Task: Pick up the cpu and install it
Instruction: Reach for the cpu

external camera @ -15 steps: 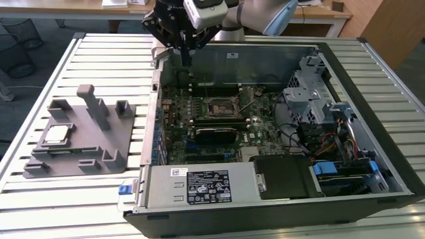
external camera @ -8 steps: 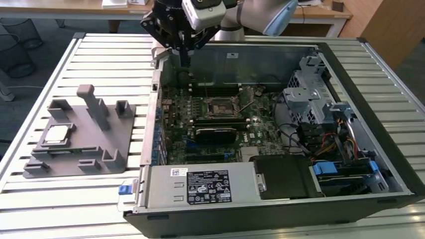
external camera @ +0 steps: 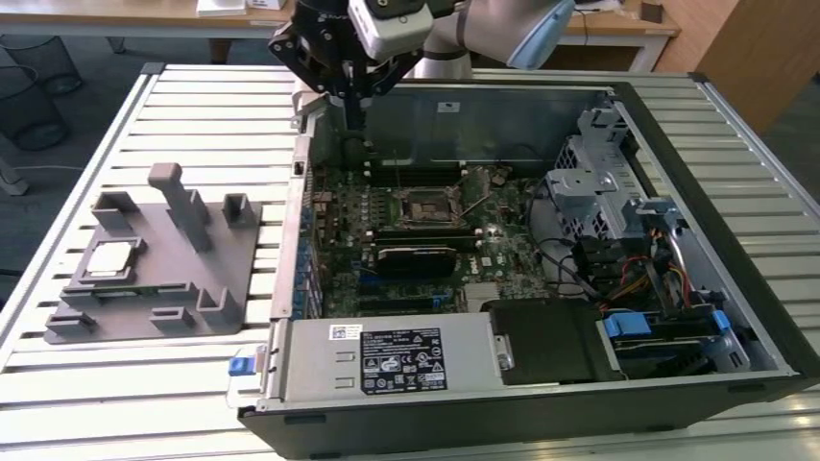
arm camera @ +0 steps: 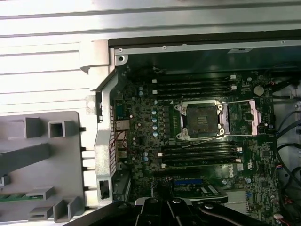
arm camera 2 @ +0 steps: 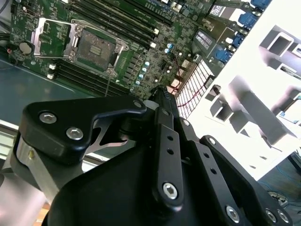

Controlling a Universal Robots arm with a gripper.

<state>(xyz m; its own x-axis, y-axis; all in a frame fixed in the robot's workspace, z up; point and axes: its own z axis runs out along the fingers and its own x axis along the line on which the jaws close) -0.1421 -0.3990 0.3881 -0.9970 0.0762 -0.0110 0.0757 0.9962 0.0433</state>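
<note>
The gripper (external camera: 353, 117) is positioned over the case's (external camera: 717, 288) far edge, fingers closed together, empty. The cpu (external camera: 111, 259) is seated in the holder (external camera: 192, 293), exterior view's left.

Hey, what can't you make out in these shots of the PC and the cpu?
1. cpu: exterior view, too small to tell its orientation mark.
2. holder tray: washed out by glare in the second wrist view, cut by the edge in the first wrist view.
3. socket contacts: too small and dark in the first wrist view.
</note>
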